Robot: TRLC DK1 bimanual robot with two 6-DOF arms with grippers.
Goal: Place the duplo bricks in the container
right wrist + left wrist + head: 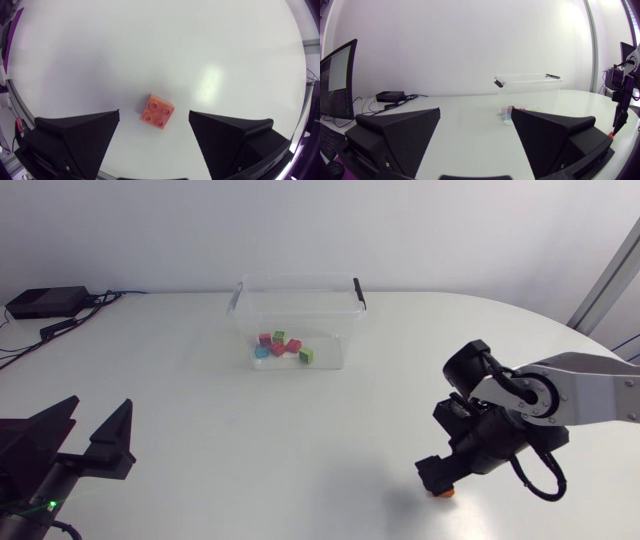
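The right arm (600,392) is silver-grey with round black joints (470,366) and a thin black looping cable (545,486). The left gripper (98,408) and right gripper (154,114) are dull black, each with two wide wedge fingers (400,132). A tiny green light (50,503) glows on the left arm (25,468).
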